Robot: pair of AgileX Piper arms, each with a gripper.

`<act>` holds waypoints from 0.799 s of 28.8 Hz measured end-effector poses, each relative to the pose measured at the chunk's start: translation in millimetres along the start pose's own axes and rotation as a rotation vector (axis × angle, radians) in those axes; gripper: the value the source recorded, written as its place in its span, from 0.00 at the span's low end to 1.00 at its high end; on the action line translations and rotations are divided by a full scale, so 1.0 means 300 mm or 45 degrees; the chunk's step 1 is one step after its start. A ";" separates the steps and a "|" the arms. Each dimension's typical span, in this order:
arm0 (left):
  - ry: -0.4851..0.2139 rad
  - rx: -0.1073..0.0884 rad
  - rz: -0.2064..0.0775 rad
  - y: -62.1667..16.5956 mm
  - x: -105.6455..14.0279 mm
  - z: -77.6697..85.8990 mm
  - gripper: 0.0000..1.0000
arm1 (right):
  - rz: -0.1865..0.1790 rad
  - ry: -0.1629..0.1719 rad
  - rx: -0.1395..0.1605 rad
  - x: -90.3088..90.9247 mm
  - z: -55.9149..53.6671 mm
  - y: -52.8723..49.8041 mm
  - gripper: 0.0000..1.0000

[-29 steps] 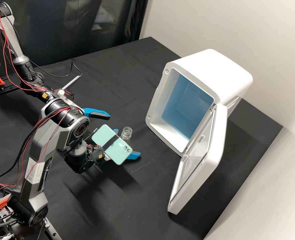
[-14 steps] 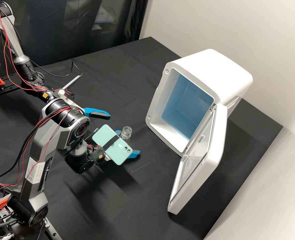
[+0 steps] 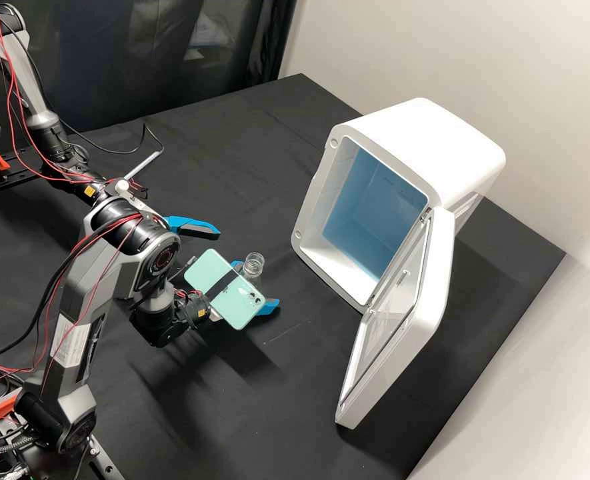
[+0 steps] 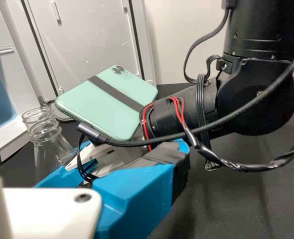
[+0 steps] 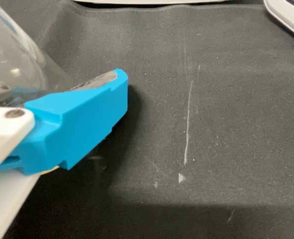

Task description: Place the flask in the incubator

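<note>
On the black bench [image 3: 275, 413], before the open incubator [image 3: 428, 140], the clear flask [image 3: 255, 265] stands upright between the blue fingers of the right gripper [image 3: 255, 285]. The gripper is closed about it, the near finger's pad [image 5: 99, 78] lying against the glass. The left gripper [image 3: 198, 228] hangs just behind; it is spread. A white label [image 3: 61, 337] on the right arm carries print too small to read.

Black bench [image 3: 241, 400], thin metal rod [image 3: 145, 161], white wall [image 3: 441, 53].
</note>
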 end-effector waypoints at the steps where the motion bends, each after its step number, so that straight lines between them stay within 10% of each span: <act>1: 0.000 0.000 0.000 0.000 0.000 0.000 1.00 | 0.001 -0.001 0.001 0.000 0.001 0.001 0.00; 23: -0.006 -0.028 0.034 0.020 -0.005 0.003 1.00 | 0.204 0.021 0.010 -0.120 -0.003 0.137 0.00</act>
